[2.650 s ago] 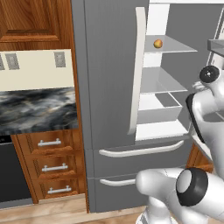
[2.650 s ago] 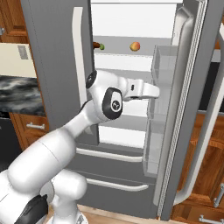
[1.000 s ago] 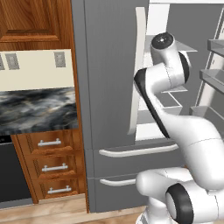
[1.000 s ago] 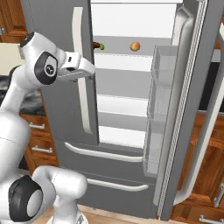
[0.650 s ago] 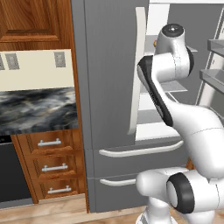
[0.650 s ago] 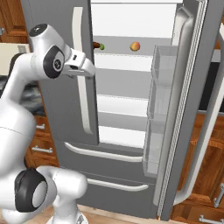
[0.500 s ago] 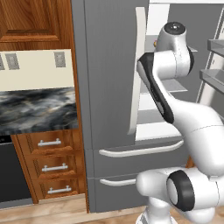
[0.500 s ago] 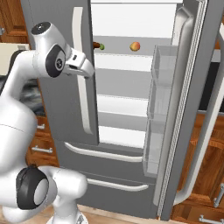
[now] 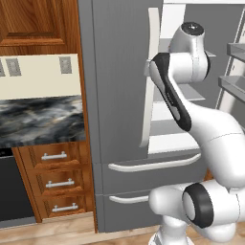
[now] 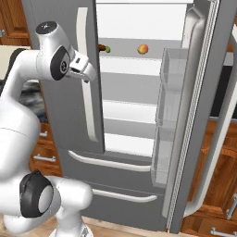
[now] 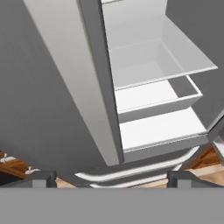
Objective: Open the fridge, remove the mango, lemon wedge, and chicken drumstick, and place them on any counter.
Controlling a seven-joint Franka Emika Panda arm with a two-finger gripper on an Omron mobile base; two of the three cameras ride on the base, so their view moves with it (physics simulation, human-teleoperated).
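The fridge (image 9: 115,86) (image 10: 69,120) (image 11: 52,87) has its left door shut and its right door (image 10: 199,115) swung wide open. On the top shelf lies the mango (image 10: 143,48). Further left on that shelf, half behind the left door's inner edge, sit the lemon wedge (image 10: 108,49) and the dark chicken drumstick (image 10: 101,47). My gripper (image 10: 89,71) (image 11: 111,177) hangs in front of the left door's inner edge, below and left of the foods, open and holding nothing. It looks down past white shelves. The black marbled counter (image 9: 38,119) lies left of the fridge.
Two lower fridge drawers with white bar handles (image 9: 153,165) sit under the doors. The open door carries clear bins (image 10: 173,69). Wooden drawers (image 9: 57,177) stand under the counter, a wooden cabinet (image 9: 38,24) hangs above it, and a black appliance (image 9: 9,191) is at the far left.
The arm has swung up from in front of the middle shelves to the left door's edge. Over the last second it only rose a little. The jaws stayed wide.
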